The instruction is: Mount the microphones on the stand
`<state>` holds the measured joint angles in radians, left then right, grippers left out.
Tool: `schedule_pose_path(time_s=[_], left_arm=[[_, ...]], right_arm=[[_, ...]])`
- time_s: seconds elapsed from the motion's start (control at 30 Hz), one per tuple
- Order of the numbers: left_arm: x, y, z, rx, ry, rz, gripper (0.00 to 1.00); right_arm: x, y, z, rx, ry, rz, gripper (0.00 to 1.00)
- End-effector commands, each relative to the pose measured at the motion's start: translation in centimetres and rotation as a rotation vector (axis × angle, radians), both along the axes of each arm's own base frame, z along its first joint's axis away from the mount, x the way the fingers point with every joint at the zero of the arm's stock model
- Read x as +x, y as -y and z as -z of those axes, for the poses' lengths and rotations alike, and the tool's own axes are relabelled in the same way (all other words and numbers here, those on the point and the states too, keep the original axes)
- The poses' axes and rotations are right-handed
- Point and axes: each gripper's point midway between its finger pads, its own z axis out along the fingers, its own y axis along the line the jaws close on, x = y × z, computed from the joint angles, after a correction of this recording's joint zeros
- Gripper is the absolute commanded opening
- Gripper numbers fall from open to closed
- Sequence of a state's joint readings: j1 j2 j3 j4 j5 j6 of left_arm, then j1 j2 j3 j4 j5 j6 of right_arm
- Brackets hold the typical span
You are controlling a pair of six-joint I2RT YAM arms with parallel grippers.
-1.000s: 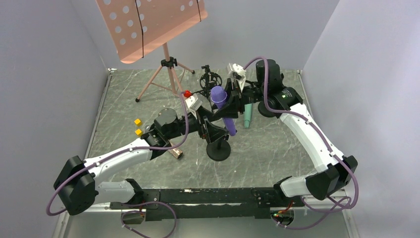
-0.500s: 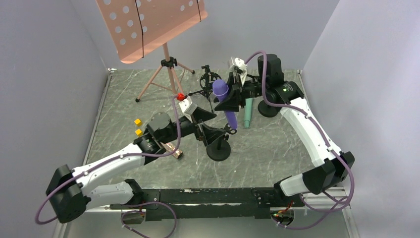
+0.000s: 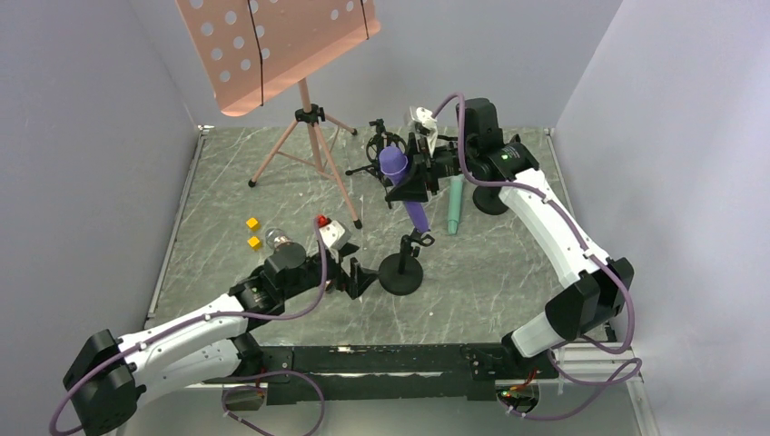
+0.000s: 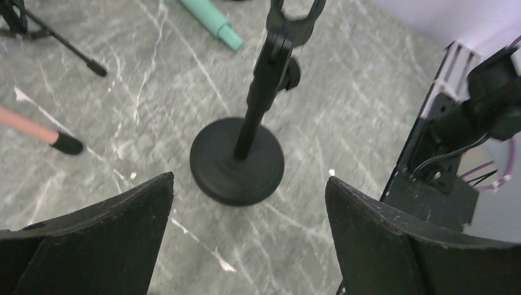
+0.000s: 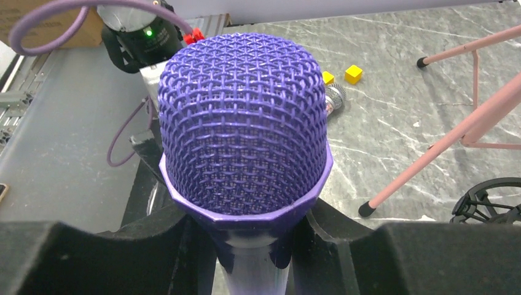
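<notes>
1. One purple mic (image 5: 242, 123) is grasped by the right claw (image 3: 407, 182), tilted, tail near the clip of the stand (image 4: 258, 92).
2. Left claw (image 4: 249, 181) gapes wide, empty, low beside the stand's base.
3. Mint mic (image 3: 454, 207) lies on the table (image 3: 508, 263) beyond the stand; bronze mic (image 5: 335, 98) lies near the yellow cubes (image 5: 353, 74).

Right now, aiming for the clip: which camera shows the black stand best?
Left wrist: the black stand is close, base and post clear, clip cropped. Top external shows the black stand whole but small. Right wrist misses it.

Purple microphone (image 5: 242, 123) woven mesh head, matt black stand (image 4: 236, 161), veined grey marble-look table (image 3: 508, 263)
</notes>
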<state>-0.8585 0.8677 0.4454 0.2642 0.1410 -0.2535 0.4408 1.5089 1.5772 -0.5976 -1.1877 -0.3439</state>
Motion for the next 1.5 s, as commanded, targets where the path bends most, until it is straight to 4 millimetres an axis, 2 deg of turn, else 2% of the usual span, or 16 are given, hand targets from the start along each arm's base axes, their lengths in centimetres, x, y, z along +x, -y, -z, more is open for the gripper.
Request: schedule_pose_path(time_s=[0.0, 0.23, 0.37, 0.63, 0.83, 1.1, 1.47], left_arm=[[0.7, -0.1, -0.5, -0.013, 0.106, -0.024, 0.96], [1.1, 0.4, 0.7, 0.000, 0.150, -0.017, 0.96], [1.6, 1.6, 1.1, 0.027, 0.220, 0.001, 0.95], [2.6, 4.1, 2.5, 0.039, 0.326, 0.052, 0.95], [3.4, 6.1, 3.6, 0.043, 0.316, 0.086, 0.95], [3.8, 7.8, 4.3, 0.026, 0.311, 0.083, 0.91], [5.0, 8.8, 5.7, 0.025, 0.235, 0.023, 0.74]], right_arm=[[-0.4, -0.5, -1.1, 0.043, 0.069, -0.065, 0.09], [-1.9, -0.5, 0.3, 0.046, 0.062, -0.114, 0.09], [-2.7, -0.4, 0.5, 0.057, 0.071, -0.133, 0.09], [-2.8, -0.2, 1.7, 0.032, 0.076, -0.133, 0.09], [-2.9, 0.2, 2.7, 0.004, 0.103, -0.128, 0.09], [-3.4, 0.2, 2.5, 0.022, 0.097, -0.144, 0.09], [-4.2, 0.8, 2.8, 0.024, 0.093, -0.128, 0.09]])
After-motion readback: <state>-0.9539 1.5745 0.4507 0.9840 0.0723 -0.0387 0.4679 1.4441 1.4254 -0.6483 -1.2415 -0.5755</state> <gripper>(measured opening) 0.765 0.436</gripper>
